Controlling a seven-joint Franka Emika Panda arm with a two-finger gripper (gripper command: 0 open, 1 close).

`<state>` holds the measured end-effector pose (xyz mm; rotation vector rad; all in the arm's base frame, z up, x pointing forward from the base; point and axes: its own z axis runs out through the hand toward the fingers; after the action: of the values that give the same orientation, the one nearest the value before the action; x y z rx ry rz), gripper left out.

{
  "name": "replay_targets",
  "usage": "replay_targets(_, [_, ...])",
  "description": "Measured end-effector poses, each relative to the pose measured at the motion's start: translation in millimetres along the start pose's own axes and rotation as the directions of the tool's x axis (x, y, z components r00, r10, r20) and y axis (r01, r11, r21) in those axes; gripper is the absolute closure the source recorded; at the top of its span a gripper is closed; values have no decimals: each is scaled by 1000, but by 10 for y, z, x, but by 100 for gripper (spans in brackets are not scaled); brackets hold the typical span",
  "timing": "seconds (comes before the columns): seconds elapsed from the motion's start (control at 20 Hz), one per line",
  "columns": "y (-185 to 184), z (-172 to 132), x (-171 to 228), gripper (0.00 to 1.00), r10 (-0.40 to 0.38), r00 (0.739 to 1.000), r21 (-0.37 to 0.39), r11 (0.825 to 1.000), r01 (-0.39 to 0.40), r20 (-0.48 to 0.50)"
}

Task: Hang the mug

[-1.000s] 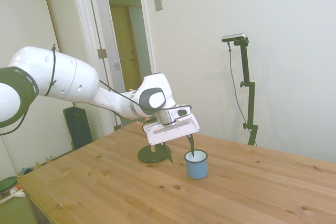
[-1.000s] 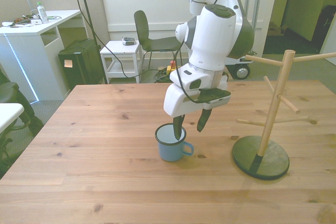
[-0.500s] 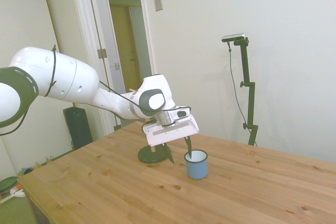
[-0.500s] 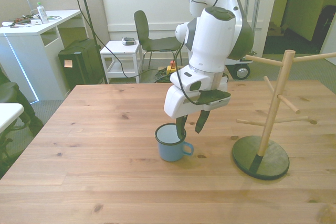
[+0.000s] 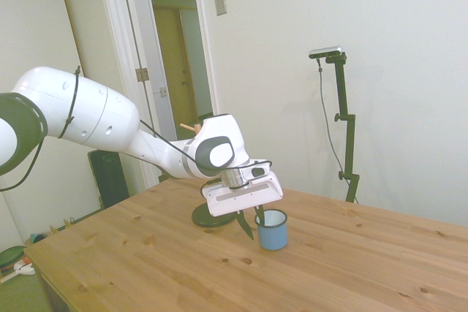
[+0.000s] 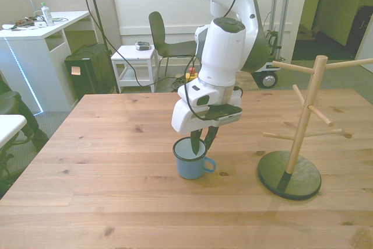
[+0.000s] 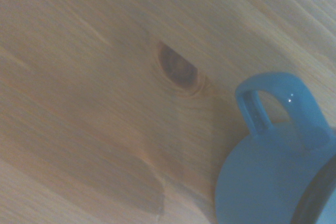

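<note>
Bright, even indoor light, soft shadows — wrist view blurred, close-up

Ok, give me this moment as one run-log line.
phase: grasping | gripper: straddling the rim, one finger in, one out | mug: upright on table | rack: empty, front view's right

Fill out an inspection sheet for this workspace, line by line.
Surface: wooden table, knotty planks, bare apart from the items below.
Job's things: mug, light blue, upright on the table, handle toward the front view's right; wooden rack on a dark round base, pegs bare, standing apart from the mug at the front view's right.
Clutter: nothing seen on the table.
Grippers: gripper at the mug's rim, one finger inside the mug and the other outside its wall.
Cables: black cable looped along the arm.
Surroundings: chair, small white side table, desk behind the table.
</note>
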<state>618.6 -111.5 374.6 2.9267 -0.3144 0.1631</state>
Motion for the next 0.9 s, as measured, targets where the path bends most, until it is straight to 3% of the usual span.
replay_targets(0.75, [107, 17, -14, 100, 23, 1000, 6, 1000, -23, -8])
replay_targets(0.9, [156, -113, -59, 100, 88, 996, 34, 996, -88, -21])
